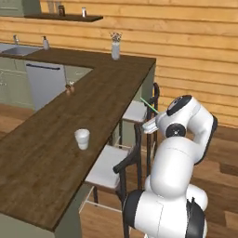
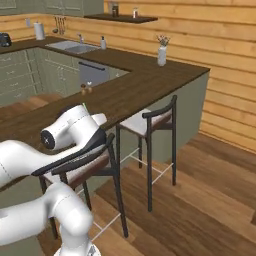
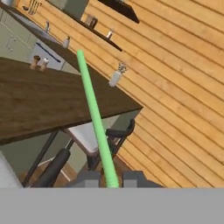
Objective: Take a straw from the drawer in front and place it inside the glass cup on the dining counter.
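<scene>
Glass cup (image 1: 82,138) upright on the dining counter (image 1: 42,162) at about nine o'clock from the arm, nothing in it, with two small shakers (image 1: 69,89) farther along the dark top toward eleven o'clock. Straw (image 3: 94,118) pinched between the pressed-together fingertips of the gripper (image 3: 111,178), running from six o'clock up toward eleven o'clock in the hand view. Held out beyond the counter's edge, above the stools (image 1: 108,171), well apart from the cup.
</scene>
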Controlling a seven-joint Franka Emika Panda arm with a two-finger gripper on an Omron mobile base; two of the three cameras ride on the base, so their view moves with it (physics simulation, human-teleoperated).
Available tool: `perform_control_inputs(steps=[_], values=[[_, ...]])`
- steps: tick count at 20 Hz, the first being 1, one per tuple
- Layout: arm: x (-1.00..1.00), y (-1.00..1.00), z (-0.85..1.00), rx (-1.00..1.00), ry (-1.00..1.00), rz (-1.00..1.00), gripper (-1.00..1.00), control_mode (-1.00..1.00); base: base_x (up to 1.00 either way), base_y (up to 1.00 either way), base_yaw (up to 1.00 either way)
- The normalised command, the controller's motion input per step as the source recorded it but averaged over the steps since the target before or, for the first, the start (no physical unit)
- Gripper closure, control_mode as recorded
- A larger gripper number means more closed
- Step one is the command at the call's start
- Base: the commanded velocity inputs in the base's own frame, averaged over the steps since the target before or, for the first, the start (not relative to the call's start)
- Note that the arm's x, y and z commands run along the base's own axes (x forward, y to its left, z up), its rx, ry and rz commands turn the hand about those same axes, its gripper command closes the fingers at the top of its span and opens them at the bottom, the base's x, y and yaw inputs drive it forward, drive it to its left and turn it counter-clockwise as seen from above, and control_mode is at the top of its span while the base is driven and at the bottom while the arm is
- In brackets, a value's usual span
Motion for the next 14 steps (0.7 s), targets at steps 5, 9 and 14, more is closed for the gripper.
perform_control_inputs(steps=[5,9,14], values=[[0.0,0.0,0.0,0.0,0.0,0.0,1.0,1.0,0.01,-0.61,0.6],[0.0,0.0,0.0,0.0,0.0,0.0,1.0,1.0,0.16,-0.69,0.55],[0.0,0.0,0.0,0.0,0.0,0.0,1.0,1.0,0.24,-0.57,0.58]])
